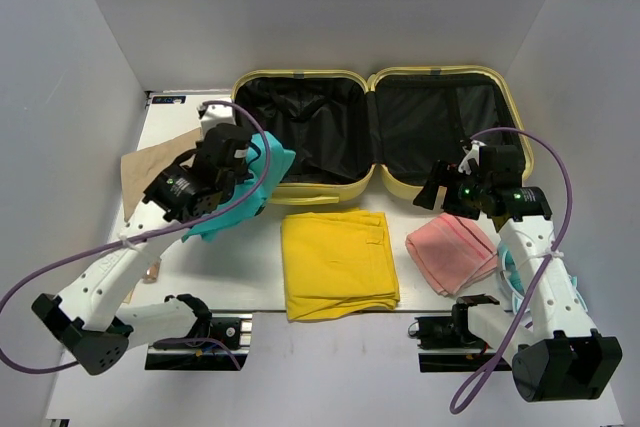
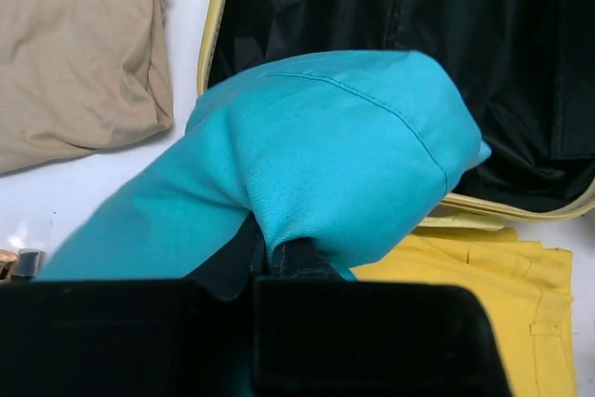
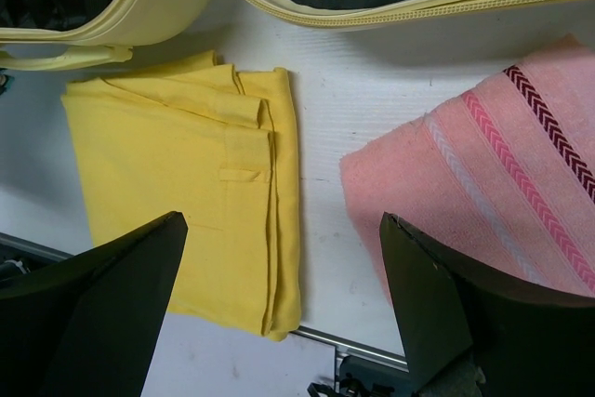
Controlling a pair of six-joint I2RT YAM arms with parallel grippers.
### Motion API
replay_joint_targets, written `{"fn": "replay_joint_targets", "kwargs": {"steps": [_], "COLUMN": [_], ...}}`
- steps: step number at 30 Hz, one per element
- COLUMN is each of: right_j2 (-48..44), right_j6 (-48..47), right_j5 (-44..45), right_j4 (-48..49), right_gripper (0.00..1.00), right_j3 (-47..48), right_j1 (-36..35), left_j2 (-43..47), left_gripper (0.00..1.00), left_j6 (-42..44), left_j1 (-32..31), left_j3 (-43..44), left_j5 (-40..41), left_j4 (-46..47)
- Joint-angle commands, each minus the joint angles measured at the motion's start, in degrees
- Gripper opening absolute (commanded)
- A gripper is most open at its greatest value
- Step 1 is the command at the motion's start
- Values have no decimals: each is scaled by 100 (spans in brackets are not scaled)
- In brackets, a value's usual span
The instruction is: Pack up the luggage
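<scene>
The pale yellow luggage (image 1: 500, 82) lies open at the back, both black-lined halves up; its rim also shows in the left wrist view (image 2: 216, 20) and the right wrist view (image 3: 372, 11). My left gripper (image 1: 235, 172) is shut on a teal garment (image 2: 344, 155) and holds it over the near left corner of the luggage's left half. The garment (image 1: 250, 192) drapes down around the fingers. My right gripper (image 1: 445, 192) is open and empty above the table, between a folded yellow garment (image 3: 186, 183) and a pink towel (image 3: 483, 174).
A tan folded garment (image 1: 150, 167) lies left of the luggage, also seen in the left wrist view (image 2: 79, 62). The yellow garment (image 1: 335, 262) and pink towel (image 1: 452, 250) lie in front of the luggage. White side walls close in the table.
</scene>
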State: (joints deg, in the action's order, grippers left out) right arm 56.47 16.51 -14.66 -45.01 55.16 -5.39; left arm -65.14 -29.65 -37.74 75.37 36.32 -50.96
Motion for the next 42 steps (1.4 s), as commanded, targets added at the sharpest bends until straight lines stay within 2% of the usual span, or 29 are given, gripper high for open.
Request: {"fn": "replay_joint_targets", "kwargs": {"steps": [1, 7, 14, 17, 21, 26, 27, 30, 34, 38, 42], "right_j2": [66, 417, 620, 611, 567, 558, 558, 602, 655, 699, 708], "right_j6": [89, 71, 27, -16, -34, -69, -61, -43, -34, 1, -8], "right_j5": [-63, -222, -82, 129, 375, 551, 560, 569, 587, 551, 534], "right_j4": [63, 28, -16, -104, -139, -209, -218, -253, -271, -306, -359], "right_gripper": [90, 90, 90, 90, 90, 90, 90, 90, 90, 90, 90], "right_j3": [66, 215, 285, 346, 312, 276, 268, 268, 215, 197, 215], "right_j1": [11, 11, 20, 3, 12, 11, 20, 12, 11, 20, 20], "left_j2": [362, -137, -1086, -1561, -2352, -3249, -3485, -3820, -4330, -5086, -5816], "left_gripper": [0, 0, 0, 0, 0, 0, 0, 0, 0, 0, 0], "left_j6": [328, 889, 1724, 1761, 1524, 1304, 1025, 715, 252, -154, -716], "left_j1": [178, 740, 864, 926, 1285, 1269, 1277, 1172, 699, 294, 345], "left_j3": [688, 1804, 2771, 3123, 3668, 3730, 3722, 3546, 3492, 3976, 4713], "left_j5": [69, 165, -335, -283, -291, -519, -607, -959, -1363, -1645, -1698], "left_j4": [359, 112, 411, 535, 394, 438, 342, 340, 342, 140, -325]}}
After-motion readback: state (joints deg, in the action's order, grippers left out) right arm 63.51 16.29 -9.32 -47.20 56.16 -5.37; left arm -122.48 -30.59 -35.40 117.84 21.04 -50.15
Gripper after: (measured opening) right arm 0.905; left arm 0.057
